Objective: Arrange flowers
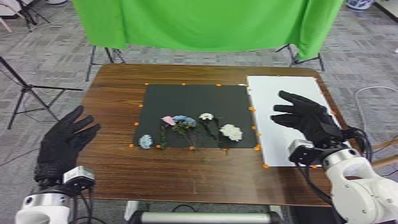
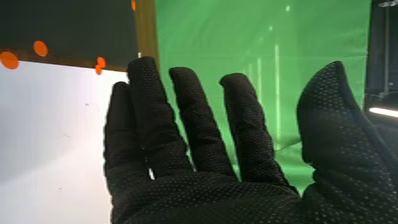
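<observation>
Head view: L hand [image 1: 60, 142] is released, fingers loosely straight & apart, nr the table [image 1: 204, 172]'s left side, w/ nothing in its grip; R hand [image 1: 311, 119] is also released & holding nothing, fingers extended, over the wht board [image 1: 275, 145]; btwn the 2 hands lies the dark mat [image 1: 191, 95], edged w/ orange dots [image 1: 252, 108], & the task's flowers are on it; nearest L hand is a lt-blue flower [image 1: 146, 141], by the mat's near left corner; then, going toward R hand, a pink flower [image 1: 168, 120] just beside a blue flower [image 1: 182, 120], next a small wht flower [image 1: 206, 116], & closest to R hand a fuller wht flower [image 1: 231, 132]; past both hands hangs a green cloth [image 1: 204, 22]; R wrist view: R hand [image 2: 222, 195] has straight fingers & thumb well apart from them, palm w/o anything in it; green cloth behind fingers & thumb; wht board on the side away from the thumb, dark mat past it.
</observation>
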